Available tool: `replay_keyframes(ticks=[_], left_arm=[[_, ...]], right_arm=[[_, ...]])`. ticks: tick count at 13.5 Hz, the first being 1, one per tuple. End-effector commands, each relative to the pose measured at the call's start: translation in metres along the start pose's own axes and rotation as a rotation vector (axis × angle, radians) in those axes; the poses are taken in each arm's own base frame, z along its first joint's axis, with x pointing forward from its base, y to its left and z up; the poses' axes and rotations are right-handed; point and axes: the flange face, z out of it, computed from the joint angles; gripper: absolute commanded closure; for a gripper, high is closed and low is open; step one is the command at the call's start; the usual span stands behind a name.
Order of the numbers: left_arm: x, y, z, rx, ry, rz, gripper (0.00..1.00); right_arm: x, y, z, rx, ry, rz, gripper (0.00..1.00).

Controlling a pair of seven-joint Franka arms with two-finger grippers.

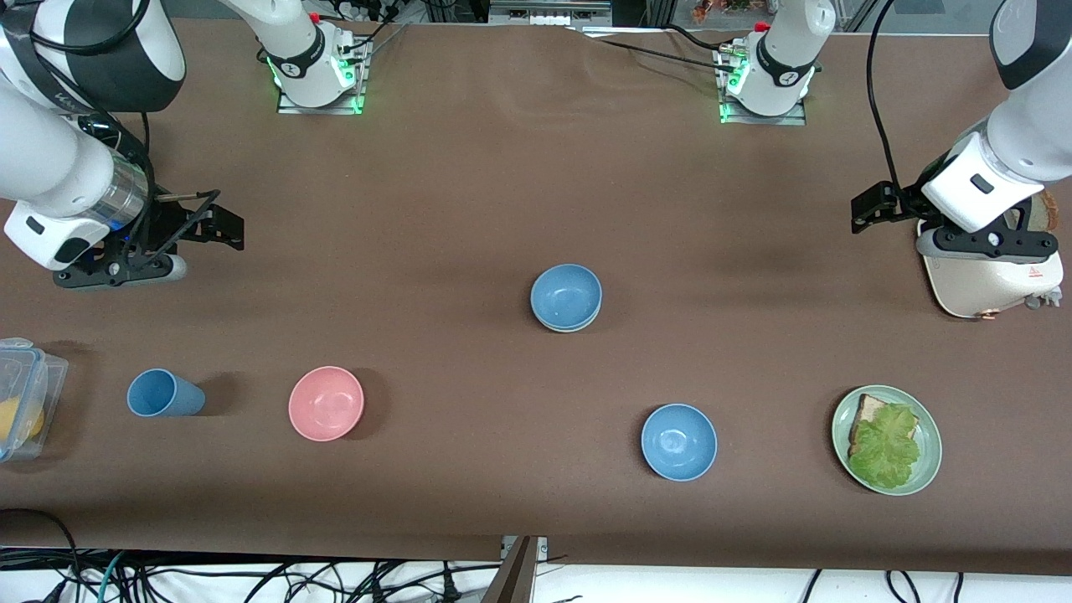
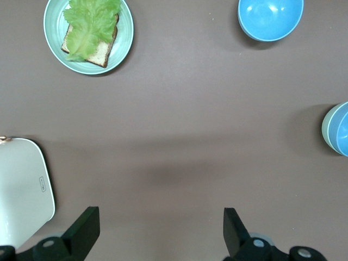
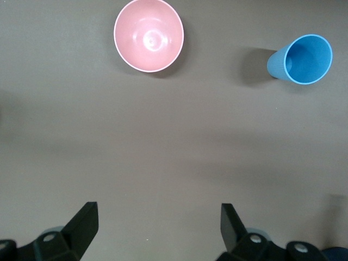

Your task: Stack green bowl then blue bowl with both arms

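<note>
- Front view, from the right arm's end: right gripper (image 1: pixel 219 222) hangs fingers spread over bare table, holding nothing.
- Mid-table, a blue bowl (image 1: pixel 566 296) sits nested in the green bowl (image 1: pixel 563 325); the spare blue bowl (image 1: pixel 679 441) invites a mistaken pick.
- Left gripper (image 1: pixel 871 209), spread and empty, is well apart from the stack.

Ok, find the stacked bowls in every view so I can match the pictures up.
Front view: stacked bowls mid-table, blue one nested in a green one, farther from the camera than the lone blue bowl.
Left wrist view: cut off at the picture's edge, green rim showing under the blue.
Right wrist view: not in it.
Shared landmark: the lone blue bowl, in the front and left wrist views.
</note>
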Motion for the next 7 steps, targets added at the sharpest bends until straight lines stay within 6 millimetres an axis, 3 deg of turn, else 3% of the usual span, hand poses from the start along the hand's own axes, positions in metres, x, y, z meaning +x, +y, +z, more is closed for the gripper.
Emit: replay_keyframes(ticks=[1, 7], left_arm=[[0.0063, -0.0009, -0.0074, -0.015, 0.005, 0.016, 0.00], [0.0068, -0.0009, -0.0073, -0.015, 0.005, 0.016, 0.00]], right_arm=[[-0.0007, 0.0007, -0.0055, 0.005, -0.001, -0.013, 0.01], [-0.0007, 0.0007, -0.0055, 0.005, -0.001, -0.013, 0.01]])
